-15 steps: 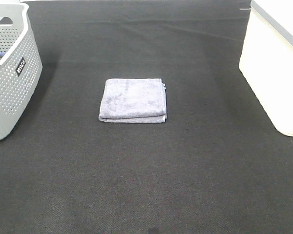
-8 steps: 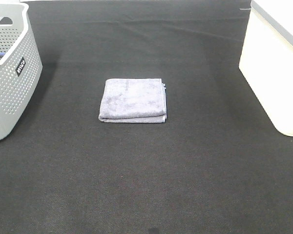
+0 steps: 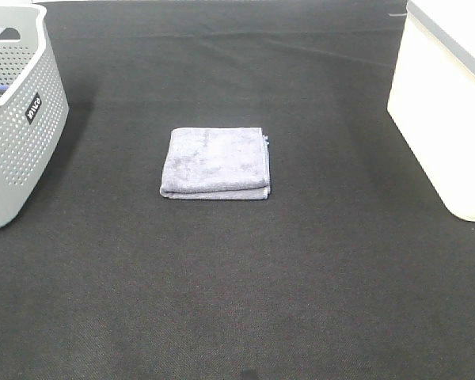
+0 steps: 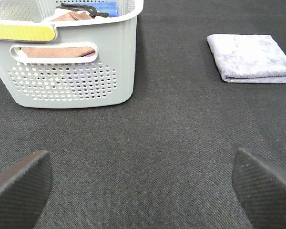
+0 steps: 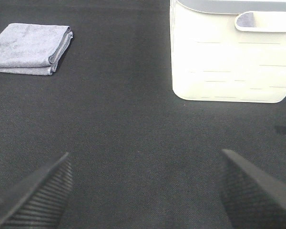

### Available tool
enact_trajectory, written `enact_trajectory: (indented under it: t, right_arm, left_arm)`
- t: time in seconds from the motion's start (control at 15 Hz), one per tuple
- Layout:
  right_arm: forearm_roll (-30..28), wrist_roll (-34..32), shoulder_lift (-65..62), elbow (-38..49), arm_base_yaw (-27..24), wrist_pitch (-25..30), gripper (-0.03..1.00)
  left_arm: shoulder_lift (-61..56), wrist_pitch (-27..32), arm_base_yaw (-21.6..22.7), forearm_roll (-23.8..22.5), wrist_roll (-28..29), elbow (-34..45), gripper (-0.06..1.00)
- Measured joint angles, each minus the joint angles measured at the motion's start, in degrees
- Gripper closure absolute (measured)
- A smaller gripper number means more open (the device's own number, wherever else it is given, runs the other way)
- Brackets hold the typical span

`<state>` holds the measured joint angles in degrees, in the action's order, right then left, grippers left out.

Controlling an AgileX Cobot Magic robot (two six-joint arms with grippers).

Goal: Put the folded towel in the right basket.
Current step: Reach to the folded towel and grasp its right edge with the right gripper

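**Desk:** Overhead view, what lies there?

**Photographer:** One folded towel (image 3: pixel 215 162), lilac-grey, plush and square, lies flat just toward 12 o'clock of centre on a black woven table cover (image 3: pixel 237 301). There are two baskets. A grey basket (image 3: pixel 20 134) of perforated plastic is at 10 o'clock, and the smooth cream right basket (image 3: pixel 447 111) is at 2 o'clock. The towel is well apart from both.

**Desk:** Any change from half a second ago?

**Photographer:** None. The towel and baskets lie as before.

**Desk:** Left wrist camera?

**Photographer:** The left gripper (image 4: pixel 143 188) has two ribbed black fingers (image 4: pixel 19 188) spread wide and holds nothing. The grey basket contains a brown cloth (image 4: pixel 57 50) and a blue cloth (image 4: pixel 107 7), with a yellow strip (image 4: pixel 21 32) on its rim. The towel lies apart from it.

**Desk:** Right wrist camera?

**Photographer:** The right gripper (image 5: pixel 148 191) likewise gapes empty, with two fingers. The cream basket has a slot handle. The towel shows two layers at its fold and sits well apart on the cover.
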<state>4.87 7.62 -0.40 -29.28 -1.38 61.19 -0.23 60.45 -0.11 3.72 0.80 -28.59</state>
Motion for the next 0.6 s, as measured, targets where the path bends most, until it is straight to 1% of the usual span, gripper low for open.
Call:
enact_trajectory:
  t: [0.6]
  right_arm:
    - [0.0, 0.0, 0.0, 0.0, 0.0, 0.0, 0.19]
  left_arm:
    - [0.0, 0.0, 0.0, 0.0, 0.0, 0.0, -0.02]
